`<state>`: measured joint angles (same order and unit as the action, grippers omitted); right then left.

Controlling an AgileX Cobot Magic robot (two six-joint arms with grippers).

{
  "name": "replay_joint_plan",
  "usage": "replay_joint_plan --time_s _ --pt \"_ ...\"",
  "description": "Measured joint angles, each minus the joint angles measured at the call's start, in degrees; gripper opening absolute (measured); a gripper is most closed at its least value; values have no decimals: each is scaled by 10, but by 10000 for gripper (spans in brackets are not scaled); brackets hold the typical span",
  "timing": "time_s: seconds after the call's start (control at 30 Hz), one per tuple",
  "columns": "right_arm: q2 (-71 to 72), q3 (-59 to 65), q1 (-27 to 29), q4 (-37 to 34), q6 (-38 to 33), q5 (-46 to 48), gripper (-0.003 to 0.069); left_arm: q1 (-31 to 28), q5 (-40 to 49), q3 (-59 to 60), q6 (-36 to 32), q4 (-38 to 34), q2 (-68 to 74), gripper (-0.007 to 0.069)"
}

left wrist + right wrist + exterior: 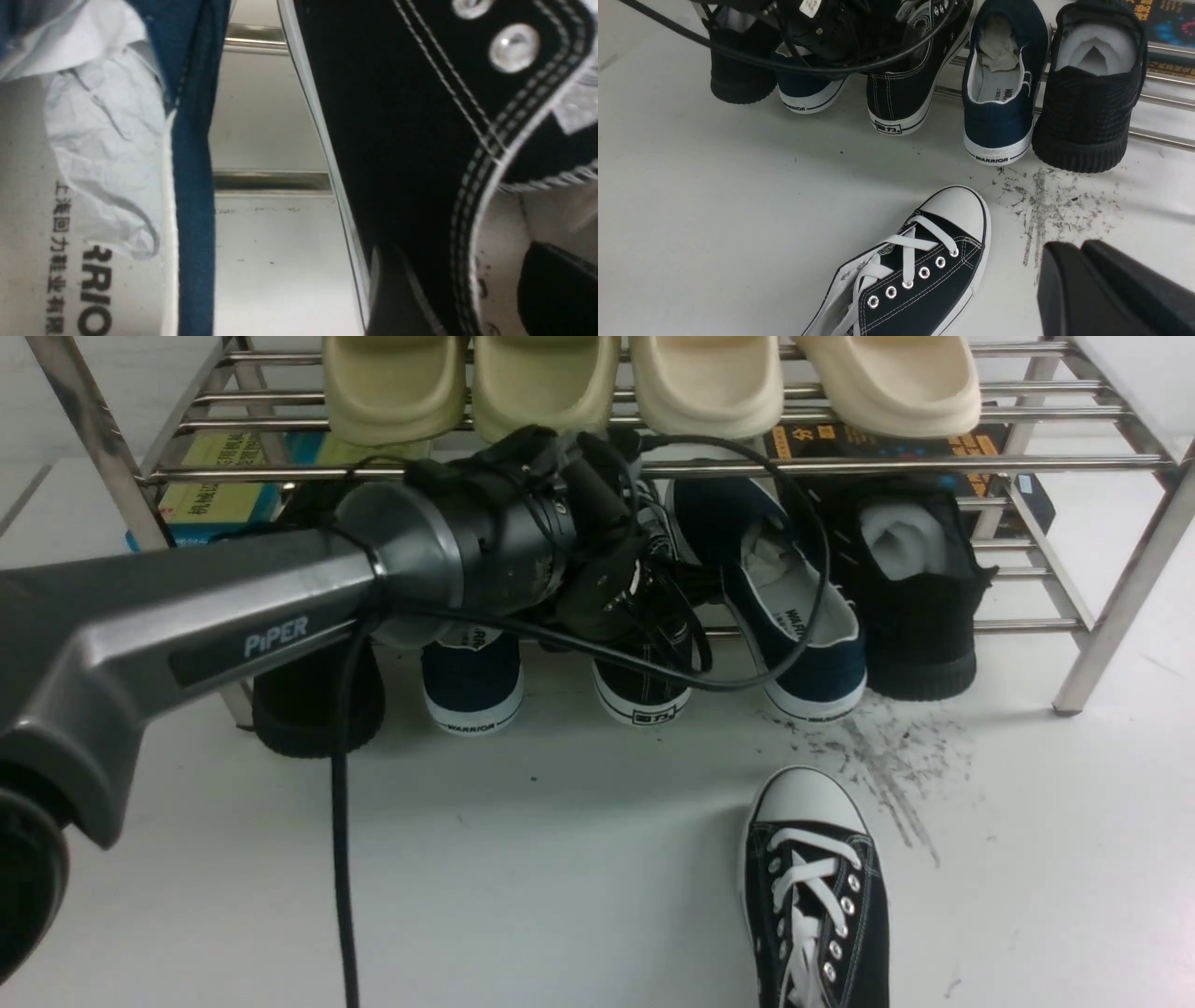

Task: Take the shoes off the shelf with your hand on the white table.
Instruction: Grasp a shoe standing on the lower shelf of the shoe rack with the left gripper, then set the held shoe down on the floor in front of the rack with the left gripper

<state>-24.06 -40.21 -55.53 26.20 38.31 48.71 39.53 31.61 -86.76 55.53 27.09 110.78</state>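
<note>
Your left hand (pixel 472 298) sits parted astride the side wall of the black canvas sneaker (pixel 642 695) on the shelf (pixel 1074 462), lower rods, not visibly pinching. Its long axis runs heel toward you, so draw straight back. Its mate (pixel 812 887) lies on the white surface (pixel 560 859) near the right hand (pixel 1080 249), fingers together and empty.

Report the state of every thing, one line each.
Black canvas white-laced sneaker: resting on white table.
Matching black sneaker: on shiny steel rod shelf's lower tier.
Left black claw: open, straddling that sneaker's side wall.
Right black claw: shut, empty.
</note>
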Motion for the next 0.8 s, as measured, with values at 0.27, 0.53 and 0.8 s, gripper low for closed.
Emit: replay_joint_plan --time_s 0.27,0.53,0.8 --pt "0 0 0 0 0 0 63 -1 25 0 1 0 -13 63" --pt "0 0 0 0 6 15 71 -2 175 1 -84 -141 -127 10" --pt "0 0 0 -1 6 14 79 23 308 31 -237 -291 -199 10"
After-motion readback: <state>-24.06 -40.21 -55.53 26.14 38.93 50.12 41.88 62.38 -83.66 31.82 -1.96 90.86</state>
